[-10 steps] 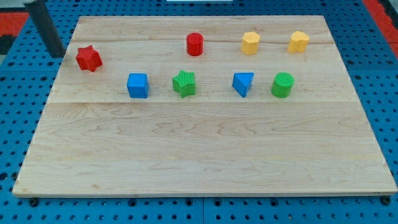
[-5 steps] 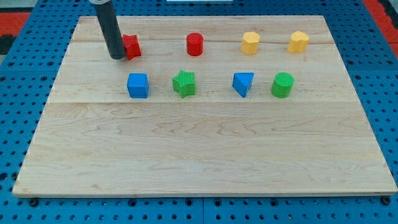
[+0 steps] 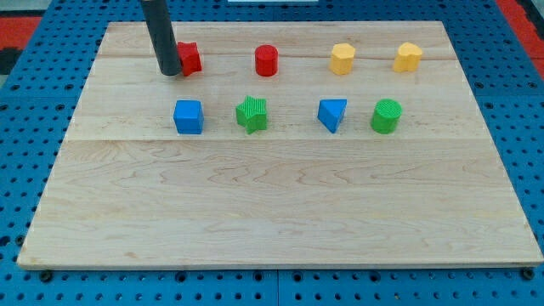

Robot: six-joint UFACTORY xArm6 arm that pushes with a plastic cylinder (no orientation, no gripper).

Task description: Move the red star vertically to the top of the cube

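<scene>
The red star (image 3: pixel 189 58) lies near the view's top left of the wooden board (image 3: pixel 280 212), partly hidden by my rod. My tip (image 3: pixel 170 73) touches the star's left side. The blue cube (image 3: pixel 189 116) sits below the star, almost straight under it, a short gap apart.
A red cylinder (image 3: pixel 267 60), a yellow block (image 3: pixel 342 59) and a second yellow block (image 3: pixel 408 56) stand in the top row to the star's right. A green star (image 3: pixel 252 114), a blue triangular block (image 3: pixel 332 114) and a green cylinder (image 3: pixel 386 116) line up right of the cube.
My tip came in from the board's left edge and pushed the red star to the right and slightly up, to a spot above the blue cube.
</scene>
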